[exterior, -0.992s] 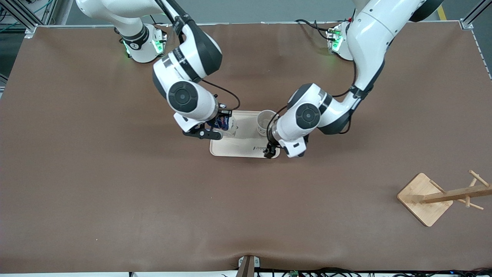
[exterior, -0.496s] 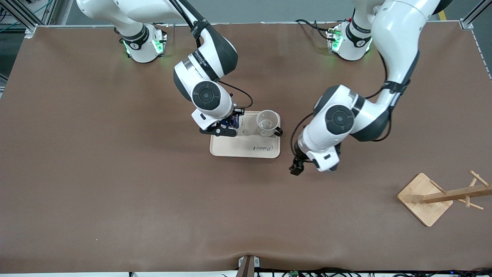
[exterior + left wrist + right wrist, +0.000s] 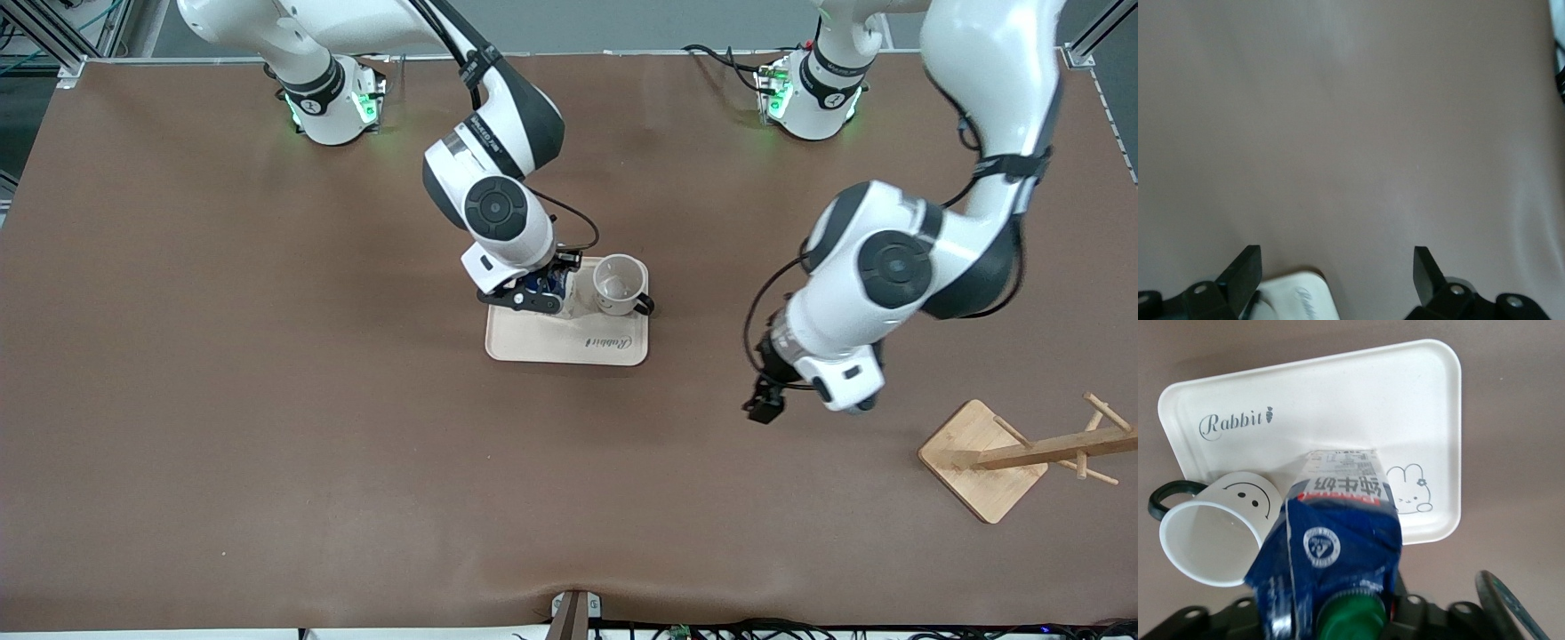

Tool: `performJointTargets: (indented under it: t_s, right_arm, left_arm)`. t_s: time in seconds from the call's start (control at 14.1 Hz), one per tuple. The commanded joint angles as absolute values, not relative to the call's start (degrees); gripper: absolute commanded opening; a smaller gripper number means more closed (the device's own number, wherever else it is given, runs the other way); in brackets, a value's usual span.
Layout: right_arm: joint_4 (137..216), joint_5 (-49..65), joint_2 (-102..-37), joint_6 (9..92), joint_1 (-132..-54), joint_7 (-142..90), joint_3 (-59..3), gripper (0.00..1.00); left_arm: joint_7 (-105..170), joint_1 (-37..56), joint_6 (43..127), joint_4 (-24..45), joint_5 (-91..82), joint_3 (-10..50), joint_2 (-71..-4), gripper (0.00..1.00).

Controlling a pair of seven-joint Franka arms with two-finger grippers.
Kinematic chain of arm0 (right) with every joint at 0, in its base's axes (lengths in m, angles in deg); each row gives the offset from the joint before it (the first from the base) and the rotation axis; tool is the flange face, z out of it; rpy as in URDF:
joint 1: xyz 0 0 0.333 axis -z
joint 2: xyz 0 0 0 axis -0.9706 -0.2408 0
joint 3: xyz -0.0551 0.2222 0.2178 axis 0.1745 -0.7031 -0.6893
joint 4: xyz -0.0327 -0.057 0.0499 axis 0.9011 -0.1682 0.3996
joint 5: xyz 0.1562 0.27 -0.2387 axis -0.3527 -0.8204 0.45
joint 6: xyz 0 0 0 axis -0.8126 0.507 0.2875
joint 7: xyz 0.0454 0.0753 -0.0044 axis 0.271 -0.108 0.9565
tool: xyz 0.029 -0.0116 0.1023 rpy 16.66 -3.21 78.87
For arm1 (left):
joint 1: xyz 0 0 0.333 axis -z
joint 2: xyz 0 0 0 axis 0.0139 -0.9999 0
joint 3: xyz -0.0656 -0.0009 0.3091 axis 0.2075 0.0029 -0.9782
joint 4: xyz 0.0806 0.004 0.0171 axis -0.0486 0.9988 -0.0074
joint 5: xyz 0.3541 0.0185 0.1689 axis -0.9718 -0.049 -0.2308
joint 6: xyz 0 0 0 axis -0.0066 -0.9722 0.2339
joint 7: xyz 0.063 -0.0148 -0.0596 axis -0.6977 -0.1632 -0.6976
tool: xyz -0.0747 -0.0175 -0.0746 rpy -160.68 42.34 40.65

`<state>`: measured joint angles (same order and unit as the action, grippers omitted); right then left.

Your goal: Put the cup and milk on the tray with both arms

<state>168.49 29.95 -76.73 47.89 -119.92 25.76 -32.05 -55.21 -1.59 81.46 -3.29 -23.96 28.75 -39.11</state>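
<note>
The cream tray (image 3: 551, 342) lies mid-table. The cup (image 3: 620, 284), white with a black handle, stands upright on the tray at its end toward the left arm. Right beside it is the blue milk (image 3: 553, 284) carton, over the tray, with my right gripper (image 3: 533, 299) around its top. In the right wrist view the milk (image 3: 1331, 540) with its green cap fills the space between the jaws, next to the cup (image 3: 1211, 533) and above the tray (image 3: 1338, 400). My left gripper (image 3: 765, 404) hangs open and empty over bare table (image 3: 1351, 133). The left gripper (image 3: 1336, 267) has the tray (image 3: 1298, 300) corner off to its side.
A wooden rack (image 3: 982, 458) with pegs stands upright on its square base near the left arm's end of the table, nearer to the front camera than the tray. Brown mat covers the table around the tray.
My left arm has drawn away from the cup and tray toward the rack, gripper empty. My right arm has brought the milk in over the tray, close beside the cup.
</note>
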Motion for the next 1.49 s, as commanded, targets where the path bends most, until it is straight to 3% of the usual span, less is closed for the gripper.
performJointTargets:
  t_s: [0.0, 0.64, 0.85, 0.99, 1.13, 1.42]
  right_arm:
    - [169.57, 32.52, -76.39, 48.79, -120.62, 26.95, -31.37, 1.00]
    - [164.49, 31.65, -75.78, 47.29, -118.43, 26.60, -31.37, 1.00]
    - [158.09, 31.91, -75.43, 38.36, -116.06, 26.42, -31.37, 1.00]
    - [152.37, 32.00, -75.17, 31.50, -113.34, 26.24, -31.37, 1.00]
    - [147.88, 32.79, -74.38, 29.71, -112.28, 26.24, -30.76, 1.00]
    - [147.51, 33.76, -70.61, 27.97, -110.52, 26.42, -26.37, 1.00]
  left_arm:
    - [-49.60, -5.95, 77.84, -2.58, -24.64, 29.36, -34.93, 1.00]
    - [-13.67, -15.28, 63.78, -2.67, -24.03, 29.63, -26.66, 1.00]
    - [-4.97, -14.33, 61.49, -2.15, -24.29, 28.06, -22.63, 1.00]
    - [2.67, -9.43, 58.51, -1.53, -23.77, 21.67, -19.82, 1.00]
    - [10.84, -7.29, 58.15, 1.01, -22.63, 17.26, -15.52, 1.00]
    - [28.08, -1.86, 56.22, 4.10, -20.87, 7.51, -9.52, 1.00]
